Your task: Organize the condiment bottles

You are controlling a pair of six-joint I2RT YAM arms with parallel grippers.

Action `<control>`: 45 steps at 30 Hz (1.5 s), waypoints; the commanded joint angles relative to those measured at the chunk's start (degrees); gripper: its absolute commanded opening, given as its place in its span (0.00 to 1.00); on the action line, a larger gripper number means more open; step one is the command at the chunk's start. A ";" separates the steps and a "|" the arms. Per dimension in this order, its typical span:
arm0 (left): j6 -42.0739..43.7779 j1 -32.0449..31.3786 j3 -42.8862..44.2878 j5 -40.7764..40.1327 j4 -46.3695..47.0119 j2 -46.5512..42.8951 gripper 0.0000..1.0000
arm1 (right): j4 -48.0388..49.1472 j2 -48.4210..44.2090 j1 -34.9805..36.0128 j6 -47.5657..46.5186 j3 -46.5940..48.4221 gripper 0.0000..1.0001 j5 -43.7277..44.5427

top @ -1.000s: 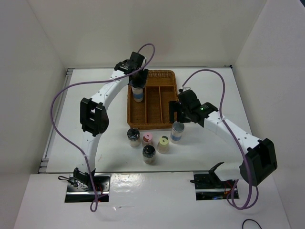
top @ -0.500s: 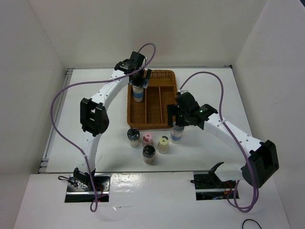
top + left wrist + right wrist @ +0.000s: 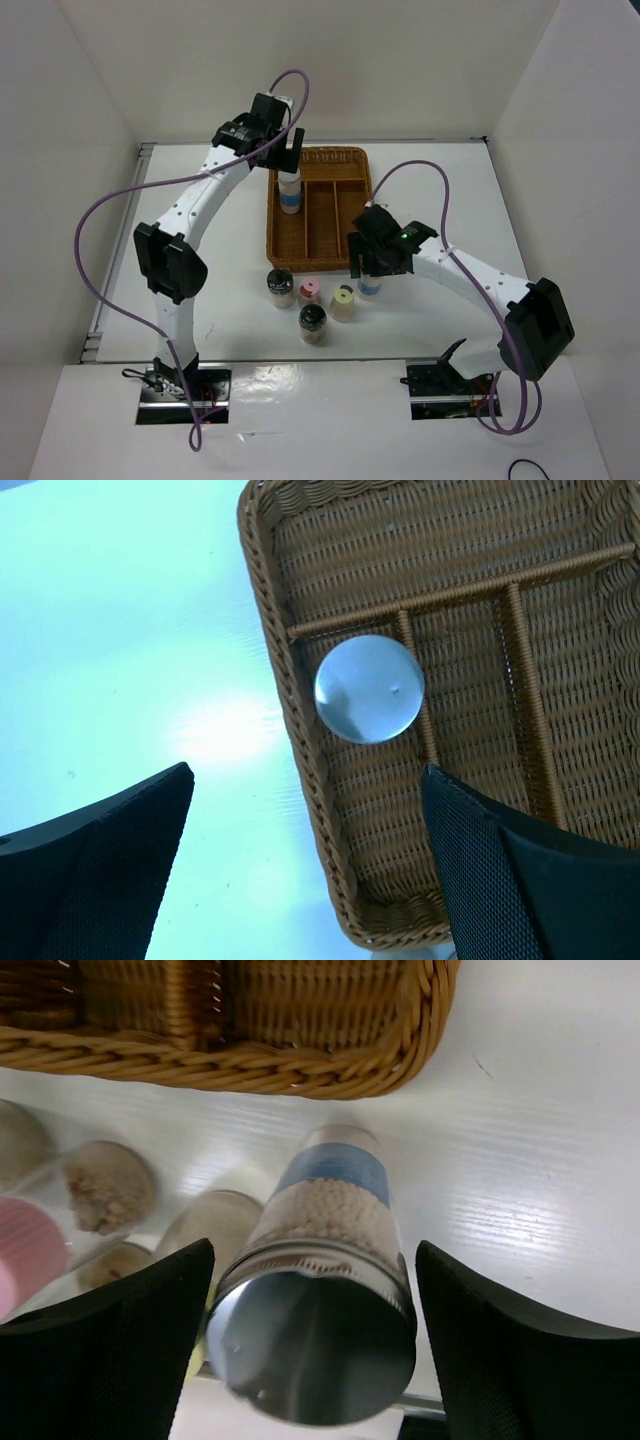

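L gripper point(image 3: 308, 780) spread wide, empty, above silver-lidded bottle point(image 3: 369, 688) standing in left compartment of wicker basket point(image 3: 268, 620). On table point(image 3: 480, 200) in front of basket: dark-capped shaker point(image 3: 280, 284), pink-capped shaker point(image 3: 309, 290), 2nd dark-capped shaker point(image 3: 312, 320), yellow-capped shaker point(image 3: 343, 298). R gripper point(image 3: 312, 1260) straddles 2nd silver-lidded bottle point(image 3: 330, 1210) by basket's near rim; pads touching or not, can't tell.

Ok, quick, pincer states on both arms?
Left pincer: open, holding nothing.
Right pincer: open, straddling the blue-label bottle, not clamped.
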 commanded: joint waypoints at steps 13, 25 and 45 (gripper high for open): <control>0.69 0.30 -8.51 -4.13 2.17 -7.63 1.00 | -3.49 0.84 1.45 4.01 2.56 0.40 3.52; -5.27 13.01 -21.16 2.35 7.78 -17.37 1.00 | -5.96 -0.85 1.45 -2.66 21.62 0.39 5.80; -8.27 25.52 -44.29 15.99 16.41 -28.90 1.00 | 6.62 28.69 -0.57 -13.30 51.26 0.37 -4.47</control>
